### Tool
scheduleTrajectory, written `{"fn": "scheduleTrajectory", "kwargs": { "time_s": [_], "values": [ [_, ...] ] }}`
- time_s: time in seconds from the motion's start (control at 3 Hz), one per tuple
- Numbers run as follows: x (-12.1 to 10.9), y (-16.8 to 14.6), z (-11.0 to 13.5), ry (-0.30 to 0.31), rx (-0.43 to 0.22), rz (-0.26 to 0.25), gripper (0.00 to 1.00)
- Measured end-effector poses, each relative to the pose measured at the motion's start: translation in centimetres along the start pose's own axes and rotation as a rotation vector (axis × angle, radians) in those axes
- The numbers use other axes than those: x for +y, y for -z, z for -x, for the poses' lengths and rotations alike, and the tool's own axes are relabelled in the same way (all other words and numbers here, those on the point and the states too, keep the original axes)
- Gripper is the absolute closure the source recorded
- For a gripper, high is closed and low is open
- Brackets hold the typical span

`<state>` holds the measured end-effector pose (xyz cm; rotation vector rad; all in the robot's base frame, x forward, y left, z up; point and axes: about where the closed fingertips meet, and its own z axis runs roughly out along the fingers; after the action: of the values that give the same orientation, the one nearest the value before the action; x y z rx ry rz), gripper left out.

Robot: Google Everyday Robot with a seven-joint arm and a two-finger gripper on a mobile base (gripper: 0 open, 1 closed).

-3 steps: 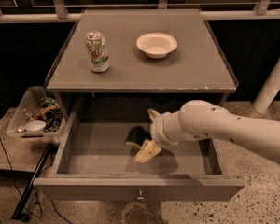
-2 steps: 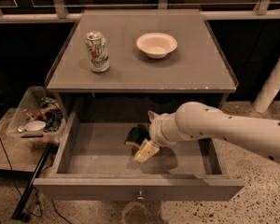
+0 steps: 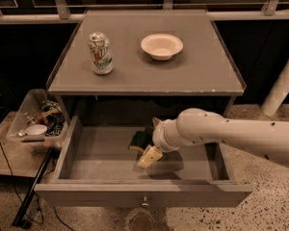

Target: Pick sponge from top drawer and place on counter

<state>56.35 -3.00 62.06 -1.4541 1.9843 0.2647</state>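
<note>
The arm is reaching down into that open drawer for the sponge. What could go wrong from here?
1. The pincer sits low inside the top drawer, right at the sponge. A weak grip could let the sponge drop back in.
2. The counter juts over the drawer's rear, so the rising arm might bump its front edge.
3. The can and bowl stand on the counter and could get knocked during placement.
</note>
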Motion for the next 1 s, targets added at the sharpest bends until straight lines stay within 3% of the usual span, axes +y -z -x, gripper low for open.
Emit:
{"fn": "scheduleTrajectory", "kwargs": {
  "time_s": [0.67, 1.0],
  "values": [
    [0.34, -1.76, -1.45, -0.044, 0.014, 0.041, 0.00],
    [0.35, -1.77, -1.46, -0.044, 0.014, 0.042, 0.20]
  ]
}}
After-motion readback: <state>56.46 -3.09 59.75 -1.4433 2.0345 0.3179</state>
